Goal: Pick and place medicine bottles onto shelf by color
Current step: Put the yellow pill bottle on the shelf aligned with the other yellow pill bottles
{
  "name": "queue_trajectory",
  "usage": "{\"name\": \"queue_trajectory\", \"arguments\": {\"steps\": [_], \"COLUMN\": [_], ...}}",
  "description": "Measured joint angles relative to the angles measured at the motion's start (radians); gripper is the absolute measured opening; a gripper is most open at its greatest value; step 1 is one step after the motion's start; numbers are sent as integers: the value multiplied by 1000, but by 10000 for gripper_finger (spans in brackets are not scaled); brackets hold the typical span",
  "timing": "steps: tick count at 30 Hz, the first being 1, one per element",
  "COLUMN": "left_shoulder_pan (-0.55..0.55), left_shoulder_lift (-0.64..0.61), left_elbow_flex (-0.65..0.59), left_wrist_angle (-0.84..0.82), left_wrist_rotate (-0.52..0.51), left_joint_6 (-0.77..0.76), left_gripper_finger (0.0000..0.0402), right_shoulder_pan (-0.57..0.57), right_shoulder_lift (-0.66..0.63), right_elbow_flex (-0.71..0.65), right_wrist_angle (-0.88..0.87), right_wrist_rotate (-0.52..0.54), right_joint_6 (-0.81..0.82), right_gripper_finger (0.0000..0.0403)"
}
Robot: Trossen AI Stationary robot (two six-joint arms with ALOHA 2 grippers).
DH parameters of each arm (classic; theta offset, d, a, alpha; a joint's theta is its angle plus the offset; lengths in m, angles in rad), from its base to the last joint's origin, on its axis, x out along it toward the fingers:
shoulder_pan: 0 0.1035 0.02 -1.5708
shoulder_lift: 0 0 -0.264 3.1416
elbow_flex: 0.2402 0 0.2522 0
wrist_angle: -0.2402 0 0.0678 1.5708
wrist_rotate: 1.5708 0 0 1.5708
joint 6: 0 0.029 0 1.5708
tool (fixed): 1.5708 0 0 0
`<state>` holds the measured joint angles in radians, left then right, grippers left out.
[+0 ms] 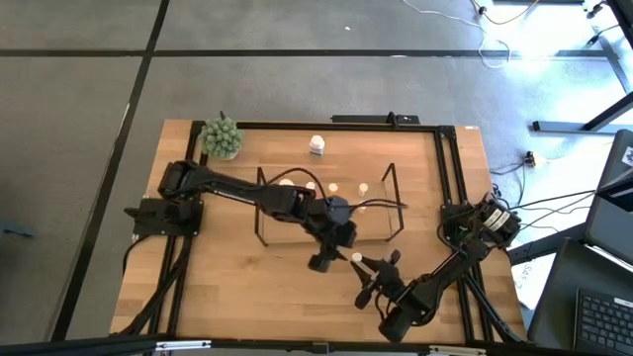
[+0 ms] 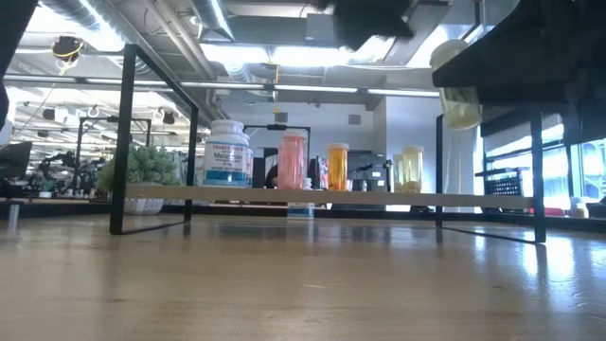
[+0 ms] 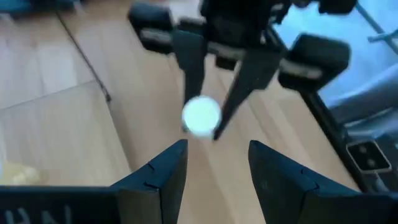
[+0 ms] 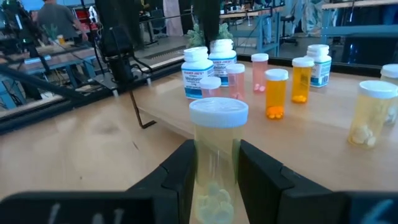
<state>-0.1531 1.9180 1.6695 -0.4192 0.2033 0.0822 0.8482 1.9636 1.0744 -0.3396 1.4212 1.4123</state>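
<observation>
Overhead, lit ducts; right end effector [image 4: 214,165] around cream bottle [image 4: 217,155] above wooden table [image 1: 247,287]

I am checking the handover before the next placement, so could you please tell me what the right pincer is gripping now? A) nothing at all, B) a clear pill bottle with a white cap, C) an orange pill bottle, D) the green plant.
B: the right wrist view shows the right pincer closed on an upright clear pill bottle with a white cap.
</observation>
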Motion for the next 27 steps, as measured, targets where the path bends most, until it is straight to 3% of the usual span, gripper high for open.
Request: {"name": "queue_trajectory", "arguments": {"steps": [4,9,27], "left_shoulder_pan": [12,17,11], "left_shoulder_lift": [30,58,92], "left_elbow_flex": [4,0,5], "left_wrist_angle": [41,73,111], "left_wrist_rotate": [4,82,75], "left_joint_6": [-27,-54,-55], "left_gripper_finger": [163,163,163], "right_shoulder_pan": [0,0,-1], "right_shoulder_lift": [0,0,0], "right_elbow_flex": [0,2,2], "right_wrist_angle": [56,79,96], "right_wrist_rotate": [0,0,0], "right_joint_6": [-74,-125,-136], "right_gripper_finger": [107,107,107]}}
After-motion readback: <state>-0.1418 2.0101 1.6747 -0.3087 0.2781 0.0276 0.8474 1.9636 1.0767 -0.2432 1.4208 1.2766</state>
